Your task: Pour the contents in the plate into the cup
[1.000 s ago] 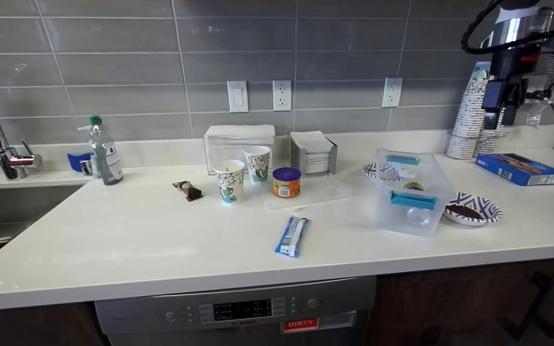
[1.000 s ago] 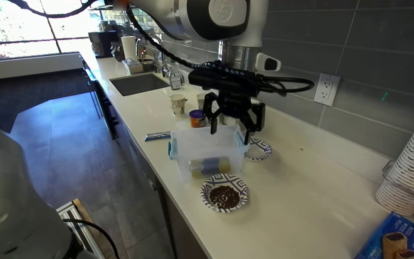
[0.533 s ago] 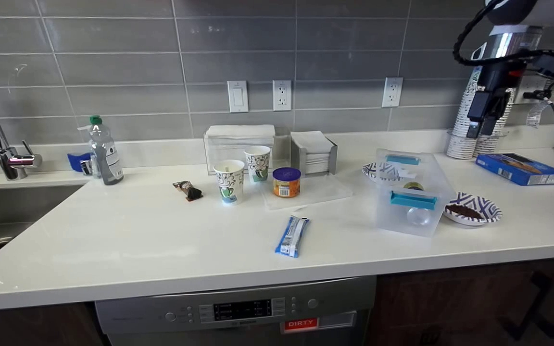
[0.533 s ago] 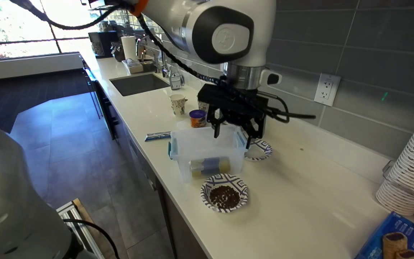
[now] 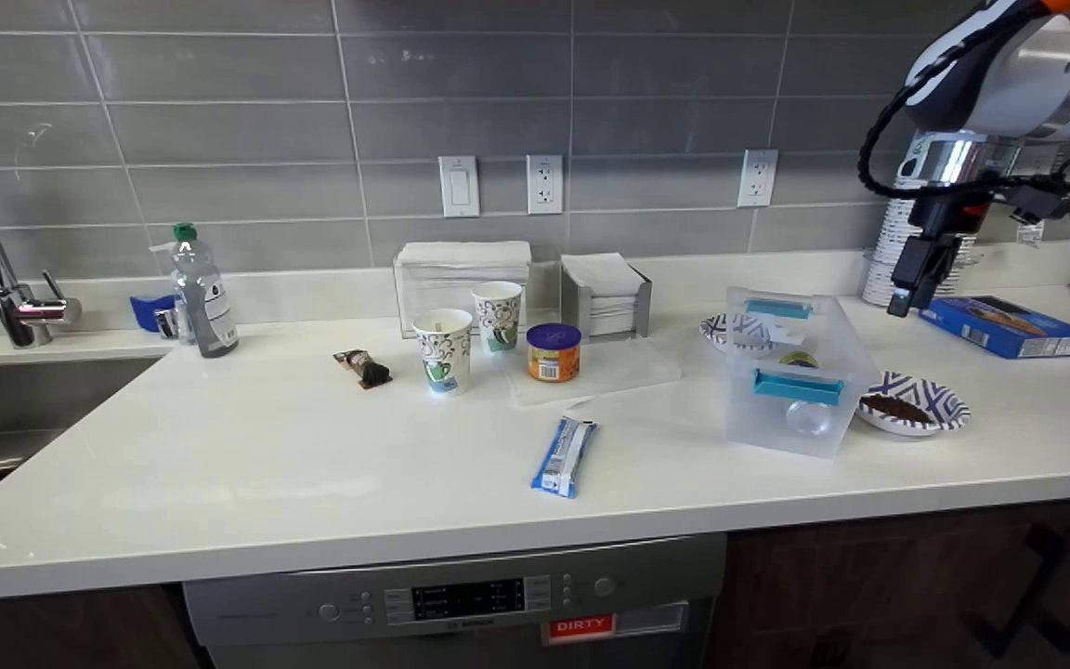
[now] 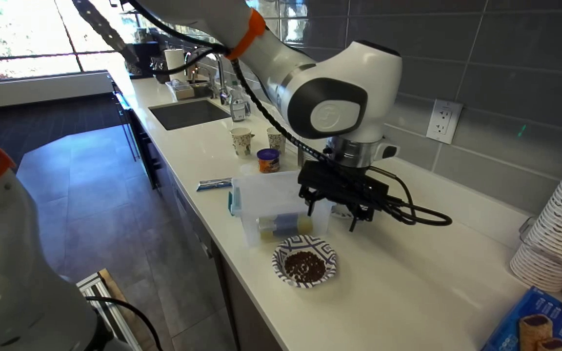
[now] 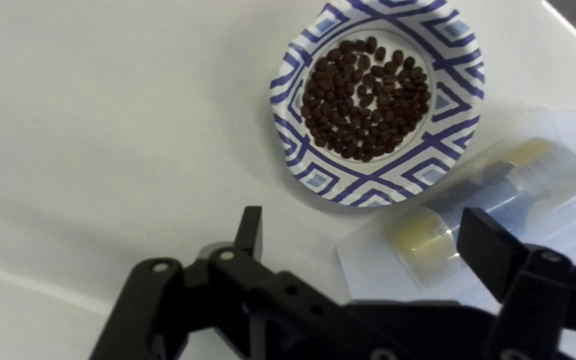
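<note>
The plate is a small patterned paper bowl with dark brown beans in its centre. It stands on the counter beside the clear box, and shows too in an exterior view and in the wrist view. Two similar white printed paper cups stand together farther along the counter; the front cup has something pale inside, the back cup is just behind it. My gripper is open and empty, above the counter by the box. In the wrist view, the gripper has its fingers wide apart, with the plate beyond them.
The clear plastic box with blue handles holds a jar and touches or nearly touches the plate. Another patterned plate lies behind it. A cup stack, blue carton, purple-lidded tub and blue wrapper stand around.
My gripper has come down toward the counter and closer to the plate, tilting somewhat. It stays open. The plate, cups and box have not moved.
</note>
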